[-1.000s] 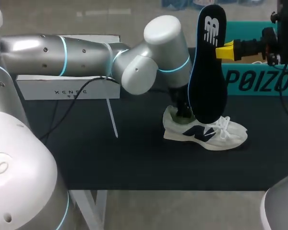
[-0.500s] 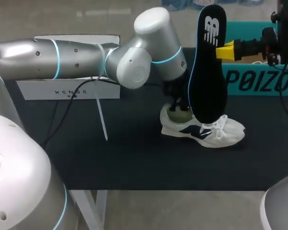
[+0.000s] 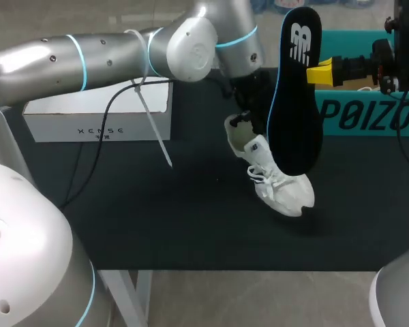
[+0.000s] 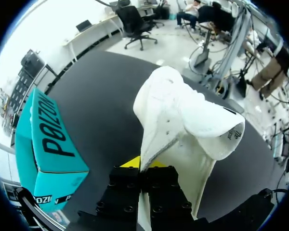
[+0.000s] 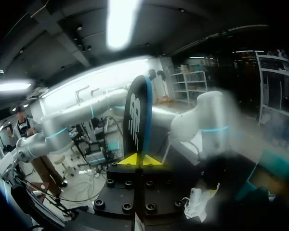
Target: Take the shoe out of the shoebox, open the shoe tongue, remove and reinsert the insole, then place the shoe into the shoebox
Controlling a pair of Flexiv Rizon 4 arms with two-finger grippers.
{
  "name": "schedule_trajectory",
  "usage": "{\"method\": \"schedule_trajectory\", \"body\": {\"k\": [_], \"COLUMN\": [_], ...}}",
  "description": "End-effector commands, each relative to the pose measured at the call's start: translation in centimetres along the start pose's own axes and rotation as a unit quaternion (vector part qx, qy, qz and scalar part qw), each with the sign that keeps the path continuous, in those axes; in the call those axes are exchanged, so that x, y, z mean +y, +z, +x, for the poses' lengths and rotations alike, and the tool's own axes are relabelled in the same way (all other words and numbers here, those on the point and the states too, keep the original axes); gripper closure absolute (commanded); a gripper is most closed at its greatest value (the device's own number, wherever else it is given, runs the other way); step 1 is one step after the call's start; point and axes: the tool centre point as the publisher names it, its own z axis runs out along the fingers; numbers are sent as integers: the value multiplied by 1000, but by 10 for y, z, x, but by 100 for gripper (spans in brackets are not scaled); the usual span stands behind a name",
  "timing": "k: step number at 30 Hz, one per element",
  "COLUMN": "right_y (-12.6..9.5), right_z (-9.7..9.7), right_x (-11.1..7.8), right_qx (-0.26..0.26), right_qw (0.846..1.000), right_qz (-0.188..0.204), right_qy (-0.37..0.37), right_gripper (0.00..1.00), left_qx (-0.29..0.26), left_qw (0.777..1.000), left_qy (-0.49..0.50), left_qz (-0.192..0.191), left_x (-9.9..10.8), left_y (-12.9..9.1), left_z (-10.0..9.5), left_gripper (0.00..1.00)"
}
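Note:
The white shoe (image 3: 273, 178) hangs tilted over the black mat, heel up and toe down. My left gripper (image 3: 244, 117) is shut on its heel collar. In the left wrist view the heel rim of the shoe (image 4: 183, 120) is pinched between the fingers of the left gripper (image 4: 144, 163). The dark insole (image 3: 296, 102) stands upright in the air just right of the shoe, with my right gripper (image 3: 320, 71) shut on its edge. In the right wrist view the insole (image 5: 136, 120) rises edge-on from the right gripper (image 5: 140, 160), with the shoe (image 5: 195, 202) below.
The teal shoebox (image 3: 368, 109) stands at the back right of the mat, also seen in the left wrist view (image 4: 48, 139). A white box (image 3: 95, 119) sits at the back left. My left arm (image 3: 123, 54) stretches across above it.
My left gripper shut on the shoe's heel and lifted it off the mat, tipping the toe down and swinging it toward the front. The right arm and insole stayed put.

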Motion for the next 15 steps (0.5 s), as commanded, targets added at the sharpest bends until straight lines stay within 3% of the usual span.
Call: {"method": "schedule_trajectory", "body": {"k": [1,7,15], "right_y": [2,2,2], "right_z": [-2,-2,-2], "right_x": [2,2,2], "right_qx": [1,1,1], "right_qw": [1000,1000,1000], "right_qz": [2,2,2], "right_qy": [1,1,1], "right_gripper": [100,100,100], "left_qx": [164,235,284], "left_qw": [975,946,922], "left_qy": [143,203,252], "left_qz": [-38,-91,-78], "left_x": [1,-14,-36], "left_y": [-22,-16,14], "left_z": [-5,-1,11], "left_gripper": [100,100,100]}}
